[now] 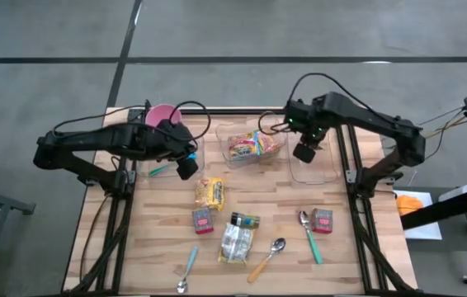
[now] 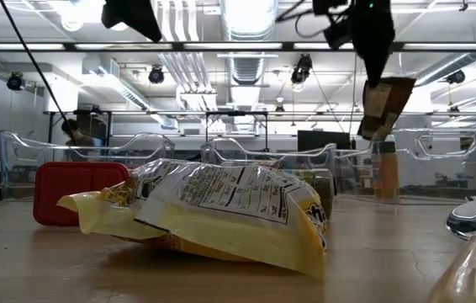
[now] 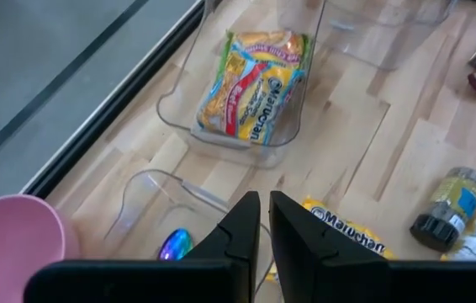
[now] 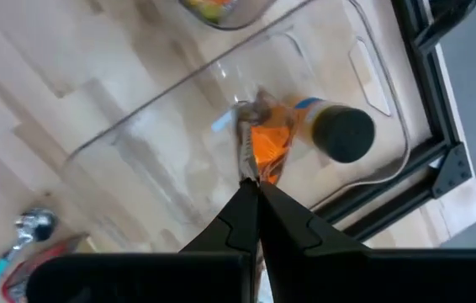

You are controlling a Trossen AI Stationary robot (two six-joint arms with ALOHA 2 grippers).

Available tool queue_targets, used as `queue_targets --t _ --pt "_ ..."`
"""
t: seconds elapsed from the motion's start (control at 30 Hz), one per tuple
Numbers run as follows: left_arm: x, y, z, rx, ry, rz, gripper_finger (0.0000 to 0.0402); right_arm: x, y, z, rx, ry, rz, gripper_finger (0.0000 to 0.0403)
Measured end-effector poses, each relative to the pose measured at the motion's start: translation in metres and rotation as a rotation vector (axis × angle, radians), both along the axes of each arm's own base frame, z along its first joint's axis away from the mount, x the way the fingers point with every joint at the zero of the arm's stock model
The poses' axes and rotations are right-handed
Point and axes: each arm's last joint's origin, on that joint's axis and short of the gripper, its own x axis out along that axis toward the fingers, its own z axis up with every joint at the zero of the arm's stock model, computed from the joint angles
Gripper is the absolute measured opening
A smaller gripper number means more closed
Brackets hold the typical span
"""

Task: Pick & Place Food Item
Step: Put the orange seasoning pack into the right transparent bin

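A crinkled yellow noodle packet (image 2: 213, 215) fills my foreground, while my right gripper (image 4: 253, 189), pinching a small orange-and-brown sachet (image 4: 265, 145), hangs over the clear plastic bin (image 4: 120, 139) ready for dropping; the left gripper (image 3: 263, 220), nearly closed and empty, waits.

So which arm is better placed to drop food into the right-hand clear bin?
Right. The right end effector is shut on a small packet above that clear bin; the left end effector, by the pink cup, holds nothing.
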Motion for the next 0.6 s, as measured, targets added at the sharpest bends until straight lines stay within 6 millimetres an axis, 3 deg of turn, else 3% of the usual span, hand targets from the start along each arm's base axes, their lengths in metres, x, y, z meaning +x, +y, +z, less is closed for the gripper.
queue_targets --t 0.4,0.6 --pt "0.004 0.0 -0.003 -0.01 -0.038 0.013 0.004 0.03 -0.031 -0.046 0.105 0.18 0.081 0.0007" --pt "0.007 -0.001 0.013 0.002 -0.219 -0.008 0.004 0.044 -0.038 -0.069 0.12 0.272 0.135 0.0007"
